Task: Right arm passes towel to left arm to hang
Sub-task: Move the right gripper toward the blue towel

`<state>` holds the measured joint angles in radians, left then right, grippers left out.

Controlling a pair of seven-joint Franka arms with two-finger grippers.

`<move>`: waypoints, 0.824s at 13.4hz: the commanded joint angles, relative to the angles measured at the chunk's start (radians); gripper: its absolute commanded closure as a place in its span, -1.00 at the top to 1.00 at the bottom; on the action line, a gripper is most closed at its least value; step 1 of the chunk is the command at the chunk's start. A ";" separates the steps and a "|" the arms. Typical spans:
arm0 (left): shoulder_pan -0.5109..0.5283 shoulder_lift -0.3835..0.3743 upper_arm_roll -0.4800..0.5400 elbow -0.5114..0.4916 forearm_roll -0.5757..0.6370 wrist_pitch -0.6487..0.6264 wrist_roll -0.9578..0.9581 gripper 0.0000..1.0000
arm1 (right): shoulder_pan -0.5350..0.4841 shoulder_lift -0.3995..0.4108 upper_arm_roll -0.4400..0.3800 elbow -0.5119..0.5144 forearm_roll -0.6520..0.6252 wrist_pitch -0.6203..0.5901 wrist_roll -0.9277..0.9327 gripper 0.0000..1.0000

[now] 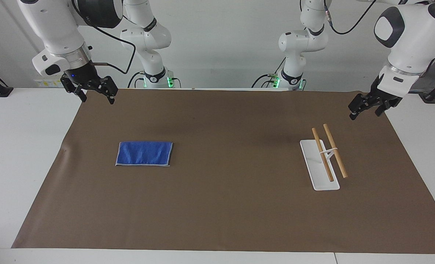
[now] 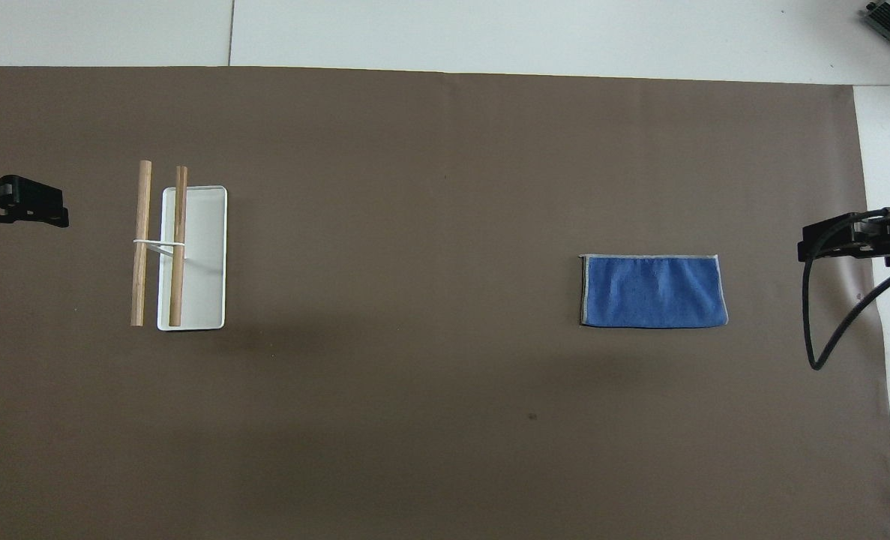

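Note:
The towel (image 1: 144, 154) (image 2: 653, 291) is a bright-blue cloth with a pale edge, lying folded flat on the brown mat toward the right arm's end of the table. My right gripper (image 1: 96, 96) (image 2: 834, 241) hangs open and empty over the mat's edge, apart from the towel, its black cable looping at the wrist. At the left arm's end, my left gripper (image 1: 365, 113) (image 2: 25, 210) also hangs open and empty over the mat's edge. A rack with two wooden bars (image 1: 334, 150) (image 2: 142, 240) on a white base (image 1: 321, 181) (image 2: 201, 255) stands beside it.
The brown mat (image 1: 232, 205) (image 2: 415, 420) covers most of the white table (image 1: 19, 154). Both arm bases (image 1: 155, 79) stand at the robots' edge of the table. A black stand foot (image 1: 1, 90) sits at the table's corner near the right arm.

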<state>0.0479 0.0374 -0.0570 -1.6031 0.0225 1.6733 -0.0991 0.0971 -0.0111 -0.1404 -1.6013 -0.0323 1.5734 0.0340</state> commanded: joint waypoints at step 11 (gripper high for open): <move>-0.049 -0.027 -0.032 -0.028 -0.012 -0.020 0.007 1.00 | -0.011 -0.024 0.005 -0.037 0.002 -0.001 -0.008 1.00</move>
<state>0.0039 0.0372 -0.0989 -1.6034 0.0197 1.6568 -0.0989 0.0962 -0.0113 -0.1410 -1.6057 -0.0323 1.5732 0.0342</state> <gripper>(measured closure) 0.000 0.000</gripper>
